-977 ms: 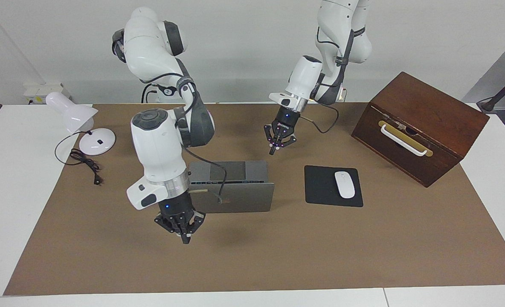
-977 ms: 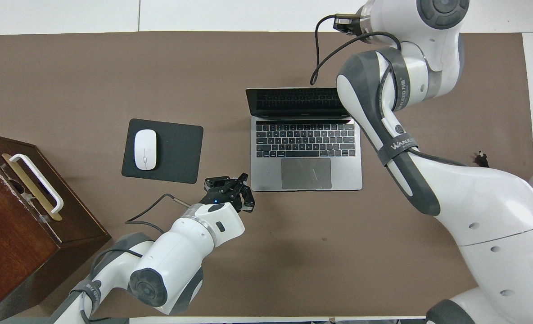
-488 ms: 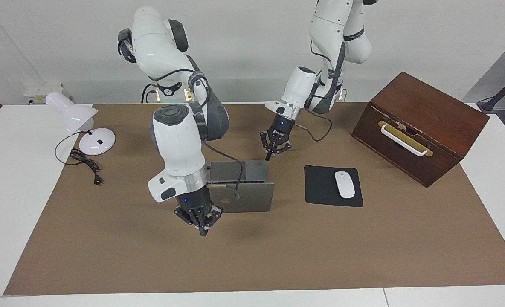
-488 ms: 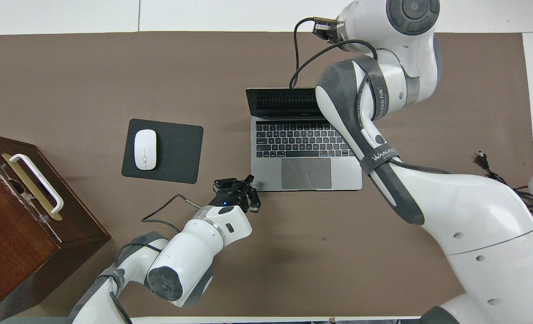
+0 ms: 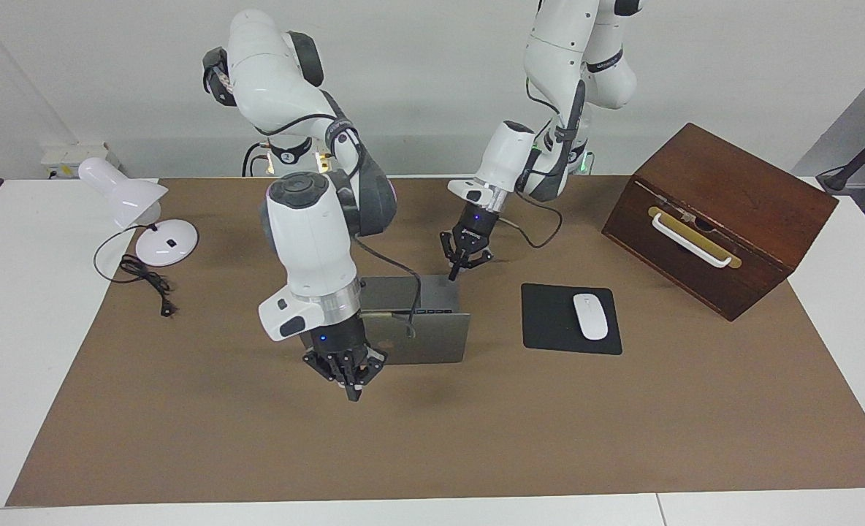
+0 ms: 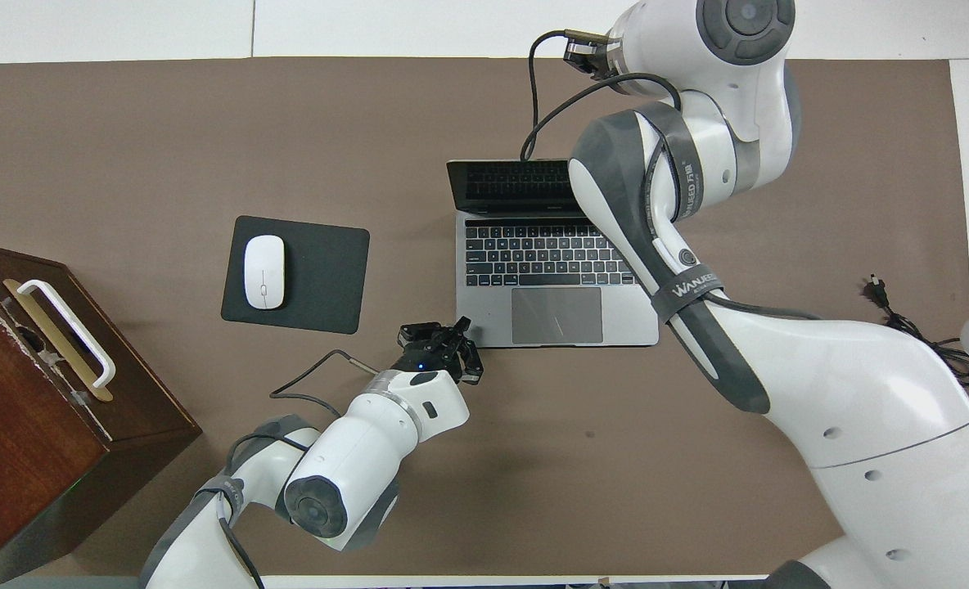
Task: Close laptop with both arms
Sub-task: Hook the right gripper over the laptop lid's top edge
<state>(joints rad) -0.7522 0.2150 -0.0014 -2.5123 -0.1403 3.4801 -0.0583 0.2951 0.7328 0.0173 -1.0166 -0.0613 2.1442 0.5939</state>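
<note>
The silver-grey laptop stands open on the brown mat, keyboard toward the robots and lid raised. The right arm reaches over the lid. Its gripper hangs shut, holding nothing, over the mat just outside the lid's outer face, toward the right arm's end of it. It is partly hidden under its own wrist in the overhead view. The left gripper is shut with nothing in it, its tip at the palm rest's corner toward the left arm's end. I cannot tell whether it touches.
A black mouse pad with a white mouse lies beside the laptop toward the left arm's end. A brown wooden box with a white handle stands past it. A white desk lamp and its cord sit at the right arm's end.
The right arm swung toward the left arm's end, bringing its gripper along the lid's outer face. The left gripper came down and in toward the laptop's corner. The laptop has not moved.
</note>
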